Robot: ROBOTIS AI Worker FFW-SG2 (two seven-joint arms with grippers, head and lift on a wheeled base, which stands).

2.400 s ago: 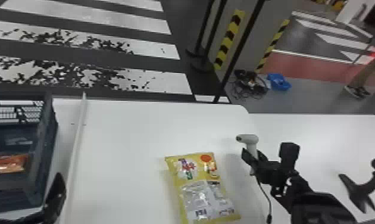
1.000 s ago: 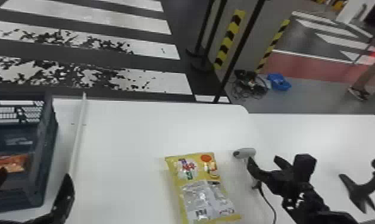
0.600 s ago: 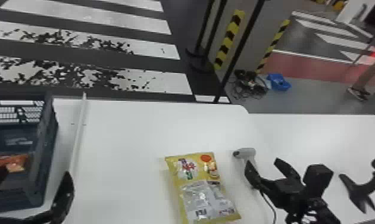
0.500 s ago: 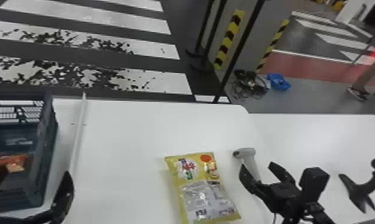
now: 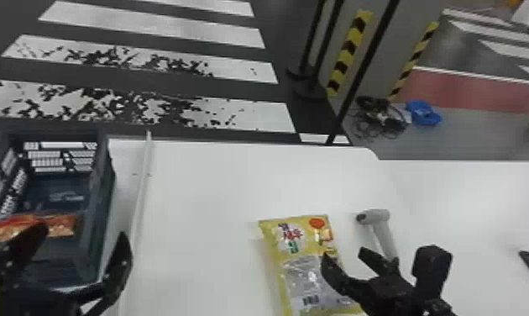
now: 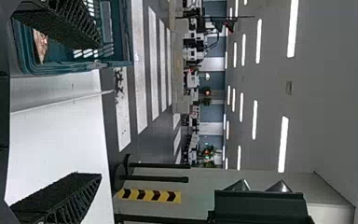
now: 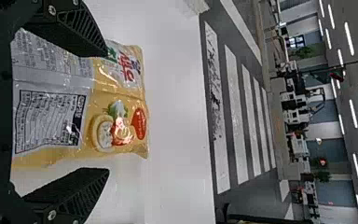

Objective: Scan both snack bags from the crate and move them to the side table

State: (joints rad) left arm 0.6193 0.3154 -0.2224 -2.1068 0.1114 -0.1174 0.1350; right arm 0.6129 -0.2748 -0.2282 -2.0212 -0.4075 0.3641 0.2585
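Head view: yellow snack bag (image 5: 303,269) on white table (image 5: 200,189), 5 o'clock; scanner (image 5: 379,216) at bag's 2 o'clock. Orange snack bag (image 5: 60,222) in crate (image 5: 104,189), 8 o'clock. Left gripper (image 5: 83,231), right gripper (image 5: 343,253): fingers apart.

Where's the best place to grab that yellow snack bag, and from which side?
Probably across the middle of the yellow snack bag, from above, the right gripper pinching in from both long sides. It lies flat on the white table, its length running away from the robot, so that's its narrower span.
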